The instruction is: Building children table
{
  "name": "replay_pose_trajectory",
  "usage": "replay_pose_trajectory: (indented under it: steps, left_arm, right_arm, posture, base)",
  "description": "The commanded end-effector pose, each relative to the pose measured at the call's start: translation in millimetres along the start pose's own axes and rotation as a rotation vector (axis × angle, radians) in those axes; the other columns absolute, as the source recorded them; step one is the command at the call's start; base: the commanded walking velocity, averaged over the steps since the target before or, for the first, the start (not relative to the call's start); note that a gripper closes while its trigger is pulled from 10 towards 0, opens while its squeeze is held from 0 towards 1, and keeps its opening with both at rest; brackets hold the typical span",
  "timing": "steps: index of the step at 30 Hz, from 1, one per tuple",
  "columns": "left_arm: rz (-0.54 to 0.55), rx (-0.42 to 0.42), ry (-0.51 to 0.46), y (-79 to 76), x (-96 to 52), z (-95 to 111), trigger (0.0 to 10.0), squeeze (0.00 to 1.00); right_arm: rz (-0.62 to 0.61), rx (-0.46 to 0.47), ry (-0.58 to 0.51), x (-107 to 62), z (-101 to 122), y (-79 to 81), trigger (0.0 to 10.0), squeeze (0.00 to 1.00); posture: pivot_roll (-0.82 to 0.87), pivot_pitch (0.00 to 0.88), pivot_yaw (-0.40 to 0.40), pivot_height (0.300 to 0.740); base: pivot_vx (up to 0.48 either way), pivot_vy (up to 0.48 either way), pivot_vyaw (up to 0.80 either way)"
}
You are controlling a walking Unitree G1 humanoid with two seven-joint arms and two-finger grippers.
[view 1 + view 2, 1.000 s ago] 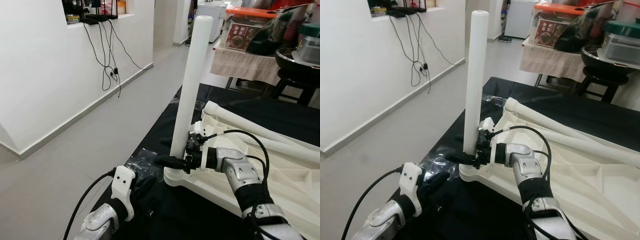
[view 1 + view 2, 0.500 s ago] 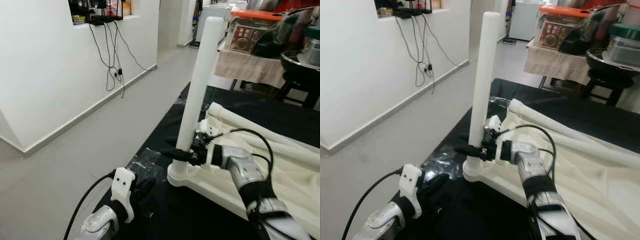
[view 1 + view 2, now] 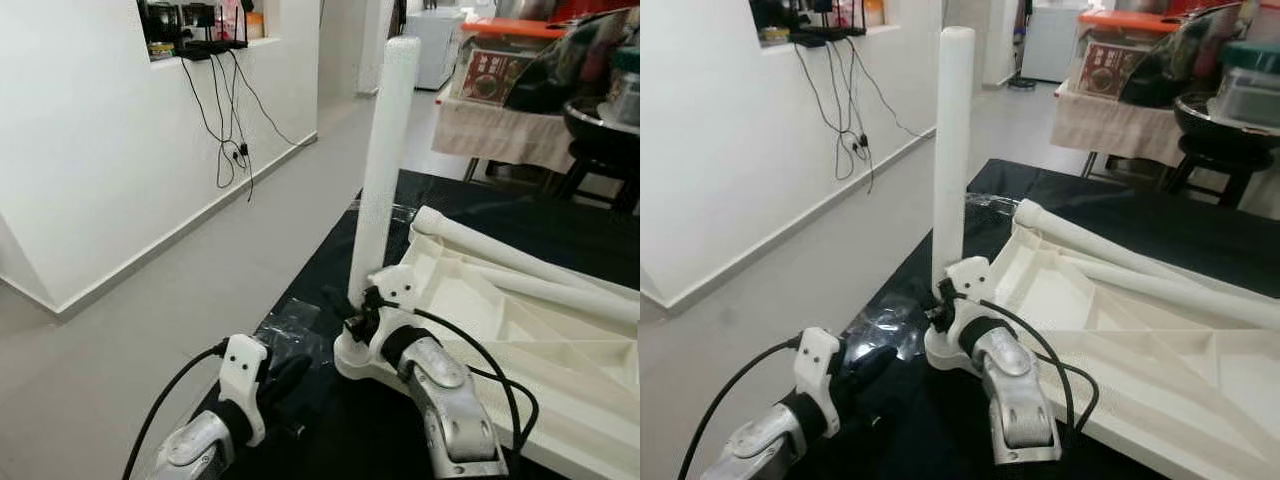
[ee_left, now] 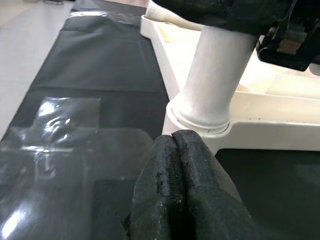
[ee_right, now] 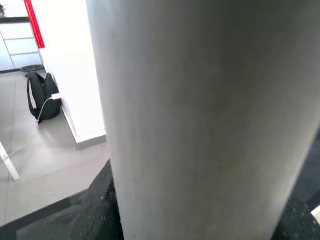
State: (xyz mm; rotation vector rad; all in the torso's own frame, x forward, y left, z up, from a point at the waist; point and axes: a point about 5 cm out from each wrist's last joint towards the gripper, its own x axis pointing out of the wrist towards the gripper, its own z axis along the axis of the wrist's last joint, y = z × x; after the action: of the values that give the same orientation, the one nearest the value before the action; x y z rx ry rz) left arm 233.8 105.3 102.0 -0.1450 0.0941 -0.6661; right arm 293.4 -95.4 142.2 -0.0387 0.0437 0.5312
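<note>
Low at centre frame, right gripper (image 3: 358, 322) clamped round the foot of the white table leg (image 3: 384, 160) — fingers hidden behind it, but the wrist view pressed hard against the tube. Left gripper (image 4: 176, 150) pressed together, idle at lower left, just beside the corner socket (image 4: 197, 120). Leg upright in that socket of the upturned tabletop (image 3: 520, 330), centre right, on a black mat (image 3: 300, 290). Likely risk: a half-seated leg tipping or popping out on release — smooth, round, matte plastic, ribbed tray underside, glossy tape on the mat.
</note>
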Motion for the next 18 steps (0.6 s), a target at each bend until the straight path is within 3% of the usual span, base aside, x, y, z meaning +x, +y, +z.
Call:
replay_pose_trajectory:
  steps: [1,3,6,10,11,12,13,16,18]
  left_arm:
    - [0.016,0.003,0.002,1.4,-0.1,0,10.0,0.0]
    - [0.014,0.0,0.003,1.4,0.5,0,10.0,0.0]
    - [0.009,-0.004,0.005,1.0,2.3,0,10.0,0.0]
    - [0.007,-0.005,0.006,0.8,3.0,0,10.0,0.0]
    - [0.006,-0.006,0.006,0.6,3.8,0,10.0,0.0]
    - [0.006,-0.006,0.006,0.6,3.8,0,10.0,0.0]
    - [0.005,-0.006,0.005,0.4,4.9,-1,10.0,0.0]
    - [0.006,-0.005,0.005,0.0,6.2,-1,10.0,0.0]
    - [0.007,-0.003,0.005,-0.8,7.0,-2,10.0,0.0]
  right_arm:
    - [0.048,0.062,0.118,-6.2,-21,3.4,10.0,1.0]
    - [0.092,0.093,0.092,-5.4,-18,4.9,10.0,1.0]
    - [0.32,0.123,-0.03,-1.5,4,5.8,10.0,1.0]
    - [0.39,0.12,-0.048,-1.5,9,2.2,10.0,1.0]
    - [0.447,0.078,-0.056,0.4,14,-6.3,10.0,0.89]
    - [0.447,0.078,-0.056,0.4,14,-6.3,10.0,0.89]
    - [0.532,0.039,-0.05,6.5,18,-18.8,10.0,0.0]
    - [0.646,0.006,-0.035,13.3,24,-33.8,10.0,0.0]
    - [0.709,0.038,-0.027,20.8,28,-43.8,10.0,0.0]
  posture:
    - [0.01,0.0,-0.06,0.74]
    - [0.01,0.0,-0.06,0.74]
    - [0.02,0.0,-0.061,0.74]
    - [0.02,0.0,-0.061,0.74]
    - [0.02,0.0,-0.063,0.74]
    - [0.02,0.0,-0.063,0.74]
    - [0.03,0.0,-0.068,0.74]
    - [0.04,0.0,-0.074,0.74]
    - [0.04,0.0,-0.076,0.74]
  base:
    - [0.0,0.0,0.0]
    - [0.0,0.0,0.0]
    - [0.0,0.0,0.0]
    - [0.0,0.0,0.0]
    - [0.0,0.0,0.0]
    - [0.0,0.0,0.0]
    - [0.0,0.0,0.0]
    - [0.0,0.0,0.0]
    - [0.0,0.0,0.0]
